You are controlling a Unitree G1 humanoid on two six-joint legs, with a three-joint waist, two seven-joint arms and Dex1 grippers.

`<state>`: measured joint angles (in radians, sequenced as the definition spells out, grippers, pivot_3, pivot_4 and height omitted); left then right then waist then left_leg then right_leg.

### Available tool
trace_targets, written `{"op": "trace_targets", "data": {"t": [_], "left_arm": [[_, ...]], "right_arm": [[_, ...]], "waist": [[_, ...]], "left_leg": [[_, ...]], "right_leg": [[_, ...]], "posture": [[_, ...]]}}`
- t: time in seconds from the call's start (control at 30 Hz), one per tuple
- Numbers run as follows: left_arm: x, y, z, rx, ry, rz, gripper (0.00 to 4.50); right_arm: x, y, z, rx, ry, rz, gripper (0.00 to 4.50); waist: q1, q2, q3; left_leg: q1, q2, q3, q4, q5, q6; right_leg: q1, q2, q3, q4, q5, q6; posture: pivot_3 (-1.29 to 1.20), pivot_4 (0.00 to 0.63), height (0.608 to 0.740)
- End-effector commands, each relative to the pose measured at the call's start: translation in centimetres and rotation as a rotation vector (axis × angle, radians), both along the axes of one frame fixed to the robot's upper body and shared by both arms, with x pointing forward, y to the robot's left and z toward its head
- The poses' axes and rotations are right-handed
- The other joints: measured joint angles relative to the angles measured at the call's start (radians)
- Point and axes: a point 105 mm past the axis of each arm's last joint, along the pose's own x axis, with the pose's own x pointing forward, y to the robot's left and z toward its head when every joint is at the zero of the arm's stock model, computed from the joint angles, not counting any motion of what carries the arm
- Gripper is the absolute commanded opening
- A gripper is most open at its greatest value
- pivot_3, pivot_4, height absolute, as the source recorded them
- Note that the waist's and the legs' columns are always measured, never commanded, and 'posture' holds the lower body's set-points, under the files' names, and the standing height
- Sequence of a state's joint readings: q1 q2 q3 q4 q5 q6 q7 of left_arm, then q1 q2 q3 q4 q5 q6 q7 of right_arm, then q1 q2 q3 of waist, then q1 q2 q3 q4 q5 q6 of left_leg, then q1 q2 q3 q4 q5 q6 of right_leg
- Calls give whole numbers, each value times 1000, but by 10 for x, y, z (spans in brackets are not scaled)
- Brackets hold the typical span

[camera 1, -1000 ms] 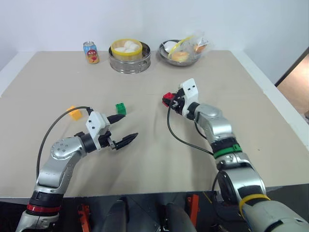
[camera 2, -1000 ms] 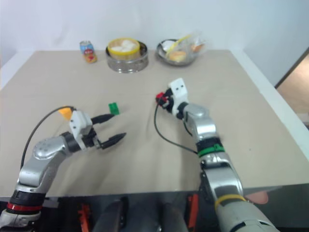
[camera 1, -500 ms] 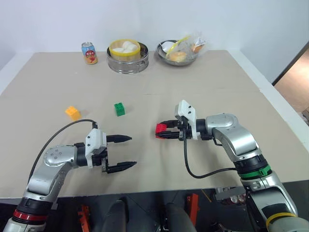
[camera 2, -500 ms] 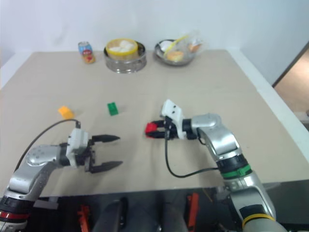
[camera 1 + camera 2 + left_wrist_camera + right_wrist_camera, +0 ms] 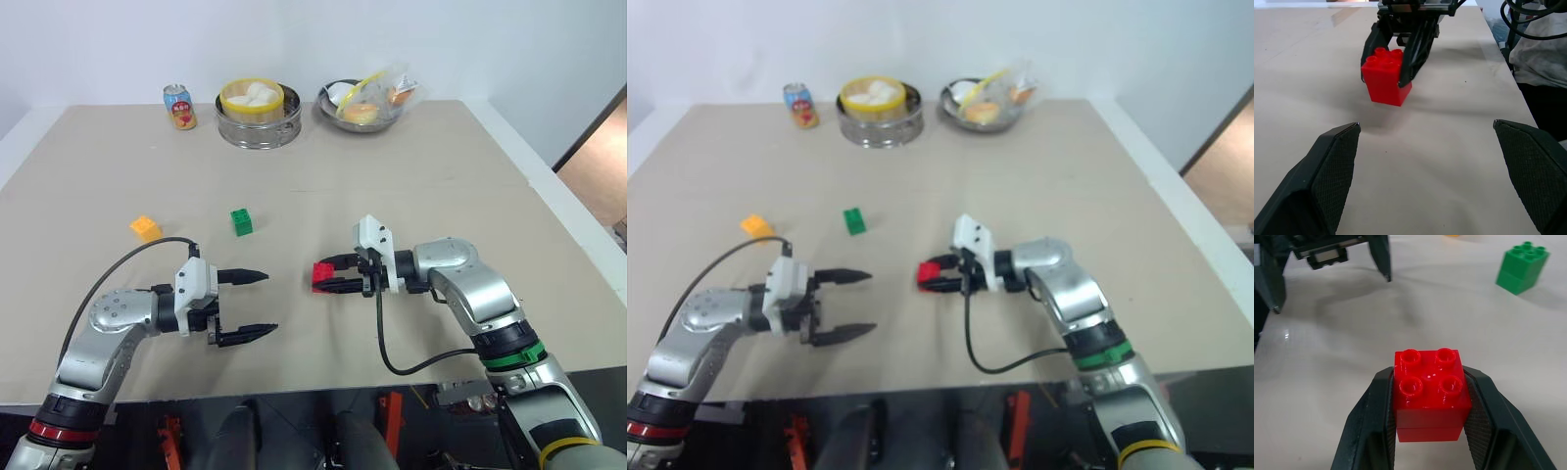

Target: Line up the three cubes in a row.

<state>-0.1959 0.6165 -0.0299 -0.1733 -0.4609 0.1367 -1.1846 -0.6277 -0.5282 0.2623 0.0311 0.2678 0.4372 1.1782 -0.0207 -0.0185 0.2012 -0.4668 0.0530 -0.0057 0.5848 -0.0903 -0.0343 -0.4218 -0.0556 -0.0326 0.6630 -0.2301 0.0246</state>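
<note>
Three studded toy-brick cubes are being shown on the beige tabletop (image 5: 460,176), one of each colour. The red cube (image 5: 322,275) is being clamped between the two black fingers of the right gripper (image 5: 329,277), studs upward, near the middle of the tabletop and toward its near edge; whether its base is touching the surface cannot be told. The green cube (image 5: 241,221) is lying free farther back and toward the left edge, and the orange-yellow cube (image 5: 145,228) is lying farther still toward the left edge, well apart from the green one. The left gripper (image 5: 257,305) is being held with its two fingers spread wide and nothing between them, close to the near edge, pointing across toward the red cube without touching it. Along the far edge, four other things are being seen: one orange drink can (image 5: 179,106), one round metal steamer (image 5: 259,110) with white buns inside a yellow ring, one metal bowl (image 5: 355,117) and one clear bag of food (image 5: 397,90) resting on that bowl.
</note>
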Motion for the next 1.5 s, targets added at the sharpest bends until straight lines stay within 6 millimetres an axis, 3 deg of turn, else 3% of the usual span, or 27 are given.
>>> {"op": "trace_targets", "data": {"t": [0.03, 0.4, 0.43, 0.63, 0.67, 0.87, 1.03, 1.13, 1.27, 1.5], "left_arm": [[0, 0, 8, 4, -40, -6, 4500], [1, -2, 11, 4, -49, -4, 4500], [1, -2, 11, 4, -49, -3, 4500], [1, -2, 10, 4, -47, 1, 4500], [1, -2, 11, 4, -45, 5, 4500], [17, 9, 21, -70, -22, 132, 4500], [58, 31, 31, -131, -42, 473, 4500], [77, 39, 38, -194, -70, 673, 4500], [88, 33, 35, -246, -96, 835, 4500], [101, 27, 30, -261, -147, 983, 4500]], "right_arm": [[-3, -1, -2, -20, -28, 44, 1252], [0, -4, -18, -88, -9, 57, 1252], [0, -5, -18, -92, -14, 60, 2287], [-1, -7, -13, -91, -41, 69, 4345], [-2, -8, -10, -89, -46, 71, 4462], [-13, -7, 21, -33, -80, 81, 4462], [-23, -1, 53, 81, -112, 52, 4462], [-23, 0, 57, 96, -150, 22, 4462], [-23, -1, 58, 103, -169, 1, 4462], [-20, 0, 59, 99, -193, -6, 4462]], "waist": [[0, 0, 0], [0, 0, 0], [0, 0, 0], [0, 0, 0], [0, 0, 0], [1, 0, 0], [3, 0, 0], [4, -1, -1], [4, -2, -1], [8, -2, -1]], "left_leg": [[0, 0, 0, 0, 0, 0], [0, 0, 0, 0, 0, 0], [0, 0, 0, 0, 0, 0], [0, 0, 0, 0, 0, 0], [0, 0, 0, 0, 0, 0], [0, 0, 0, 0, 0, 0], [0, 1, 0, 1, 0, 0], [0, 0, 0, 2, 0, 0], [0, 0, 0, 2, 0, 0], [0, -1, 0, 4, 0, 0]], "right_leg": [[0, 0, 0, 0, 0, 0], [0, 0, 0, 0, 0, 0], [0, 0, 0, 0, 0, 0], [0, 0, 0, 0, 0, 0], [0, 0, 0, 0, 0, 0], [0, 0, 0, 0, 0, 0], [1, 1, 0, 0, 1, 1], [1, 0, 1, 0, 1, 2], [2, 0, 1, 0, 2, 3], [2, 1, 2, 0, 4, 4]], "posture": [[0, 150, 740], [0, 150, 740], [0, 150, 740], [0, 150, 740], [0, 150, 740], [0, 150, 740], [0, 150, 740], [0, 150, 740], [0, 150, 740], [0, 150, 740]]}}
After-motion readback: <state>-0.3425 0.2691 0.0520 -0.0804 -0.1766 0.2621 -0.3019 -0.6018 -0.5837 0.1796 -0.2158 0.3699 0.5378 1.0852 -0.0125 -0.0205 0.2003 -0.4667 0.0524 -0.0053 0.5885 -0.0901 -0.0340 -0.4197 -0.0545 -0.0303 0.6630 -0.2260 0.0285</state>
